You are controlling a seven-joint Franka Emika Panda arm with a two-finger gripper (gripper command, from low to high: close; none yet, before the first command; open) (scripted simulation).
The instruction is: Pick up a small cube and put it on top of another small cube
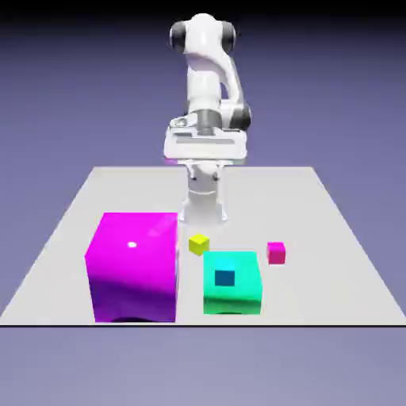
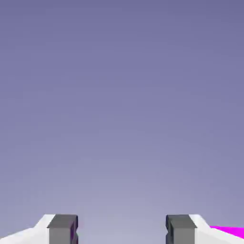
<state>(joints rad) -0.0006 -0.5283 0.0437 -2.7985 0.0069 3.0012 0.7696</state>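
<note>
The tiny magenta-pink cube [image 1: 276,252] rests on the table toward the exterior view's right, apart from everything else. A tiny yellow cube [image 1: 198,243] lies near the middle, just behind the teal block. My gripper [image 1: 204,152] hangs high above the table's far part, well away from both cubes. In the hand view my gripper [image 2: 121,229] is open. Its grey fingertips [image 2: 62,229] stand wide apart with only the blue-violet backdrop between them. Neither small cube shows in the hand view.
A huge magenta block [image 1: 133,266] stands at the exterior view's front left. A teal block [image 1: 231,283] with a small blue cube [image 1: 225,277] on it stands at the front middle. A magenta strip [image 2: 228,232] shows at the hand view's bottom right corner.
</note>
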